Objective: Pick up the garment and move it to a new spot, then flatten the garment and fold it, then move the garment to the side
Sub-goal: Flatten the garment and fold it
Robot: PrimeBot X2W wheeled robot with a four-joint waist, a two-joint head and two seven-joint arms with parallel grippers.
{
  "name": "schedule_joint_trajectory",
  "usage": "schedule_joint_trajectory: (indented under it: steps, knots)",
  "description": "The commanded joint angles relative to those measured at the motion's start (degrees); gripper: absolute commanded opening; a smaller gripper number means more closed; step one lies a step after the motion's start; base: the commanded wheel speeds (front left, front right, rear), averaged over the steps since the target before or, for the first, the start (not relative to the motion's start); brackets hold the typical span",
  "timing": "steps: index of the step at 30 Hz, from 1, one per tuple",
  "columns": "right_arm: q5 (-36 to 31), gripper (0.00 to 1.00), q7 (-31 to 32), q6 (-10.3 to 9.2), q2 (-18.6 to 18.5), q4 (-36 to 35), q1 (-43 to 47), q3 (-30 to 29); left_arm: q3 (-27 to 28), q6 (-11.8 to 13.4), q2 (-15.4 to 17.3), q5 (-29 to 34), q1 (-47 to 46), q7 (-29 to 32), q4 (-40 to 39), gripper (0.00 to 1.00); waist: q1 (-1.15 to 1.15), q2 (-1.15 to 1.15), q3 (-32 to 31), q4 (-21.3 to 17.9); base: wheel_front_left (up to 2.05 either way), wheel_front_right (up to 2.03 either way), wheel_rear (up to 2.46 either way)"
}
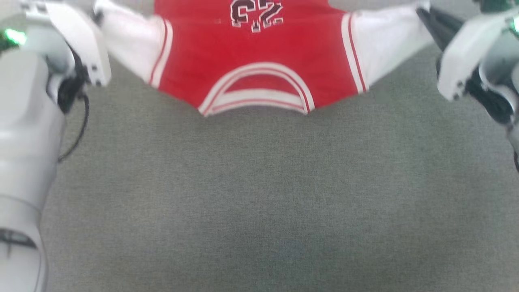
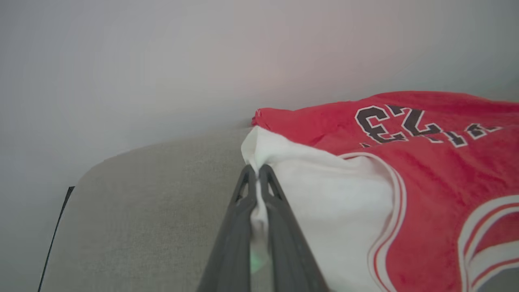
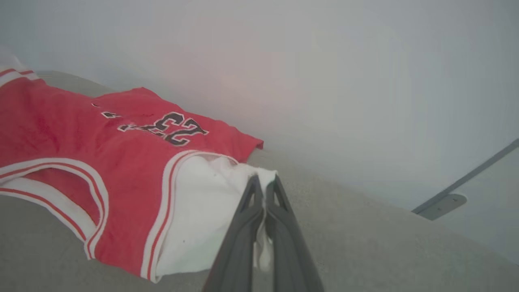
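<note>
The garment (image 1: 259,61) is stretched between the two arms over the grey cloth-covered bench (image 1: 259,202), with the striped collar turned toward the robot; in the head view its far part is cut off by the top edge, but nearly the whole upside-down 23 is seen. The left gripper (image 2: 256,172) is shown in its wrist view with the fingers pressed together on a pinch of one white side panel; the right gripper (image 3: 264,182) is clamped in the same way on the opposite white panel. In the head view the left fingers are hidden behind the pale wrist casing (image 1: 81,44); how much of the red cloth rests on the bench cannot be told.
</note>
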Motion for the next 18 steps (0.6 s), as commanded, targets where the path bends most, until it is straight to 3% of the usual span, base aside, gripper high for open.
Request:
schedule_joint_trajectory:
  steps: [1, 6, 11, 18]
  knots:
    - [1.7, 0.00, 1.2, -0.02, -1.6, -1.9, 2.9, 0.3, 0.0, -0.2, 0.3, -1.1, 2.7, 0.9, -1.0, 0.00, 0.00, 0.00, -1.2, 0.4, 0.00, 0.00, 0.00]
    - [5.9, 0.00, 5.8, -0.02, -6.7, -9.4, 11.2, 1.0, 0.2, 0.4, 2.4, -2.8, 11.6, 4.0, -6.3, 0.00, 0.00, 0.00, -3.0, 0.7, 0.00, 0.00, 0.00]
    - [9.4, 0.00, 10.4, -0.02, -10.2, -15.2, 19.2, 0.3, 1.0, 3.0, 5.3, -5.5, 21.9, 8.3, -15.9, 0.00, 0.00, 0.00, -4.2, 0.9, 0.00, 0.00, 0.00]
    - [11.3, 0.00, 17.1, -0.02, -13.6, -22.2, 29.0, -3.3, 3.9, 12.1, 12.0, -9.2, 37.4, 15.7, -37.2, 0.00, 0.00, 0.00, -5.2, 0.8, 0.00, 0.00, 0.00]
